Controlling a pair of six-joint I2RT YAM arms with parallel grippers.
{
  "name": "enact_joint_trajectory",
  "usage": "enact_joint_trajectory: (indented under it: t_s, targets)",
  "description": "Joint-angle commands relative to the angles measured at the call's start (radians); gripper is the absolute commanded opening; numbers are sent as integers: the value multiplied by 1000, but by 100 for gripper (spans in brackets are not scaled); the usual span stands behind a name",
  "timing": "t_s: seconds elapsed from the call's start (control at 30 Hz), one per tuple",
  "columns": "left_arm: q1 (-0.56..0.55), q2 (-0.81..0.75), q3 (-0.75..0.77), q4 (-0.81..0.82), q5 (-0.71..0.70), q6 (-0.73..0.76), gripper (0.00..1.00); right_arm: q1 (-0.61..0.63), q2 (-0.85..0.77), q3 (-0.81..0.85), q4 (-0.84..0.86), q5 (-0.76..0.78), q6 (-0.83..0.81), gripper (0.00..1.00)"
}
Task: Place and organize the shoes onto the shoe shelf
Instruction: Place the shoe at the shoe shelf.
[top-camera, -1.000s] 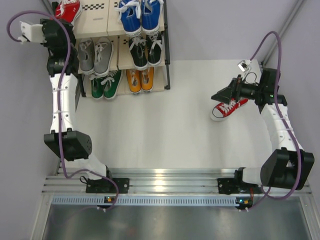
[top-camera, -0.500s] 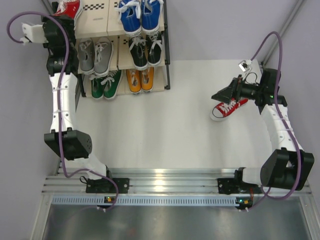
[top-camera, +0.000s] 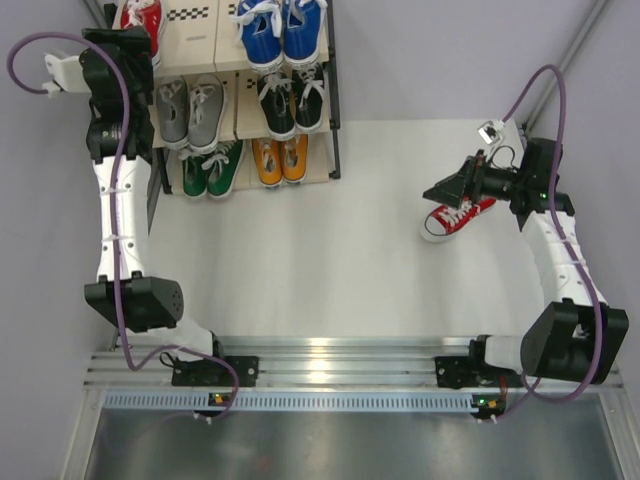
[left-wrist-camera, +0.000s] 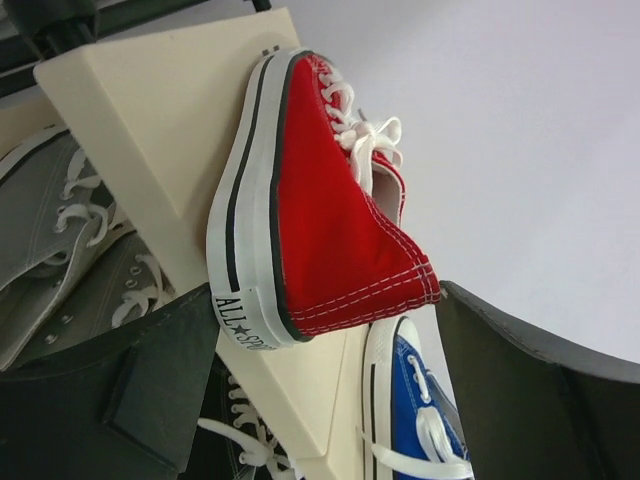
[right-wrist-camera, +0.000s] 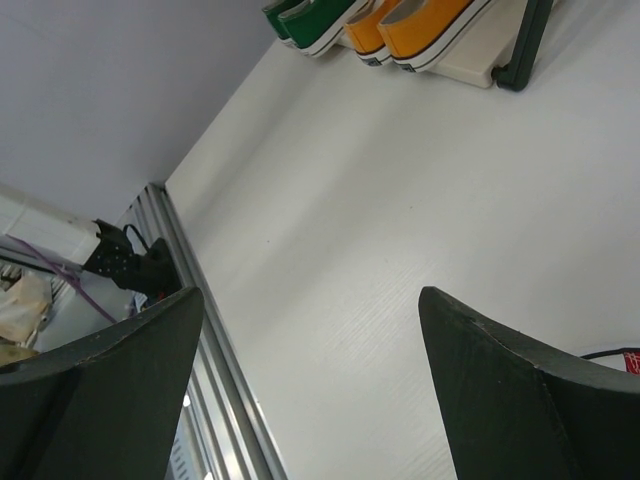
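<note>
Red canvas shows twice from above. One red sneaker (top-camera: 143, 14) sits on the top board of the shoe shelf (top-camera: 225, 45) at 11 o'clock. A second red sneaker (top-camera: 458, 218) lies on the white table (top-camera: 330, 260) at 3 o'clock, toe towards 8 o'clock, under the right gripper (top-camera: 447, 190). The left gripper (top-camera: 122, 48) has shifted since a second ago — its jaws are wider now. Left wrist: the shelved sneaker's heel is nearest, toe to 12 o'clock, fingers spread either side. Right wrist: fingers spread over the tabletop, grey wall behind.
</note>
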Motion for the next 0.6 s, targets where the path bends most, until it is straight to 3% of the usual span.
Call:
enact_joint_trajectory:
  t_s: [0.0,0.57]
  targets:
    - [2,-79,-25,11,43,-35,92,-17,-37,-4,63,-20,7,89]
    - [2,-203,-127,8,58,63,97,-18,-57,12,-32,-21,-79,89]
